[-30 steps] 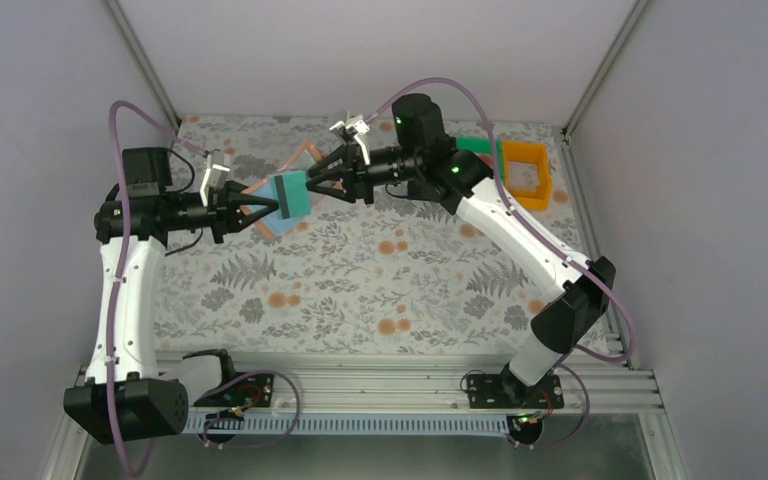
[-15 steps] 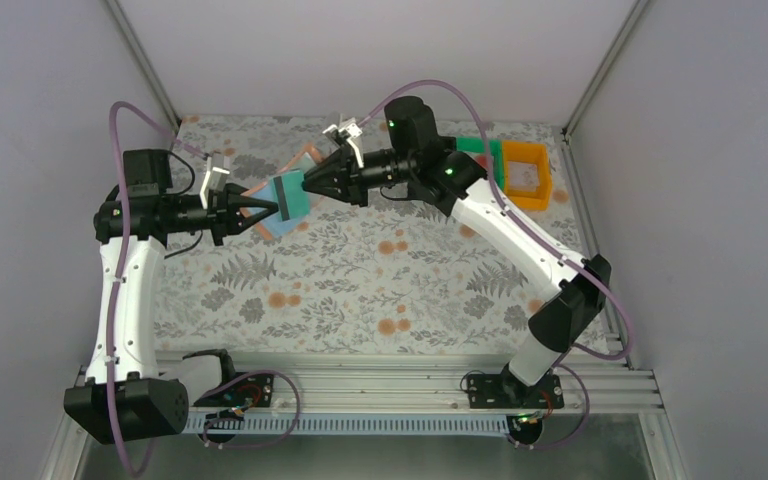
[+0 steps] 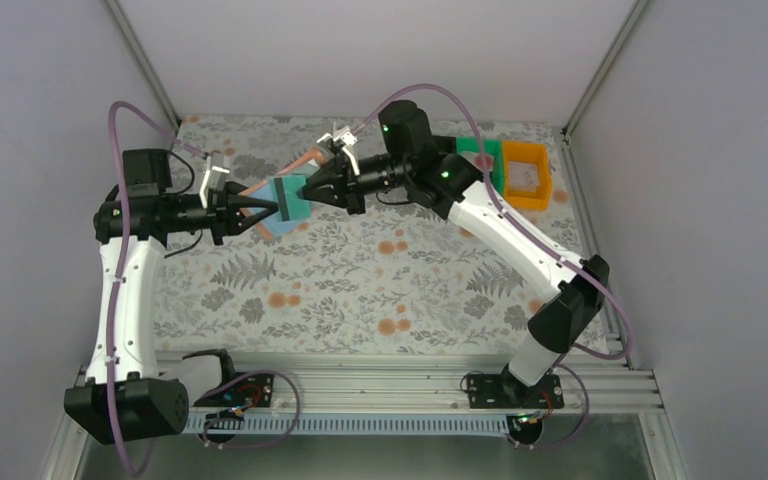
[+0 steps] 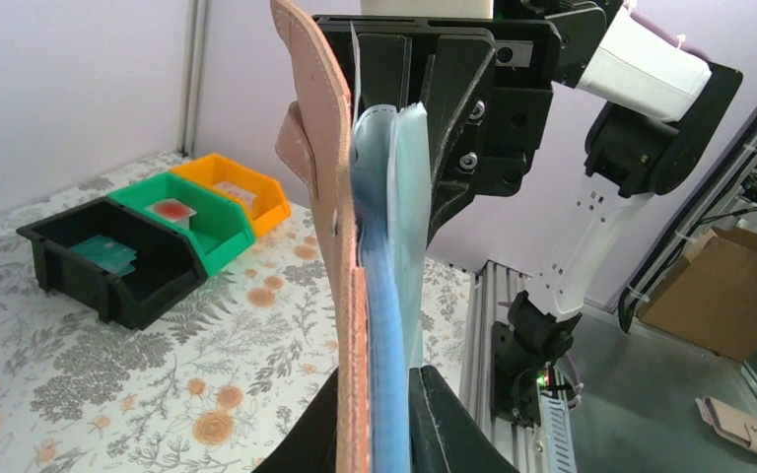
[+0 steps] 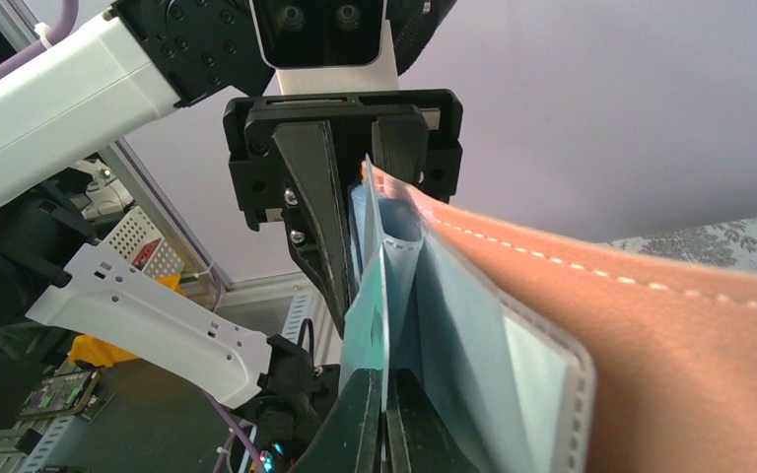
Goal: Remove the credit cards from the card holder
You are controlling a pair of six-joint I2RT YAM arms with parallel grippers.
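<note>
Fingers grip from both sides: the left fingers are clenched on one end of the card holder, holding it in the air above the far left part of the floral counter, and the right fingers are pinched shut on the opposite end, where a teal card sticks partway out of a pocket. In the left wrist view the card holder stands on edge, its salmon-tan outside facing left and its light blue pocket layers fanned slightly to the right, with the base squeezed between the left fingers. In the right wrist view the right fingers meet on the thin lower edge of the teal card; it appears they hold the card alone, though a blue pocket layer lies so close beside it that this is hard to tell for sure. The salmon cover sweeps off to the right in that view. Three bins stand in a row touching one another at the far right of the counter: a black bin with a second teal card lying in it, a green bin holding a card with a red mark, and an orange bin holding a whitish card.
</note>
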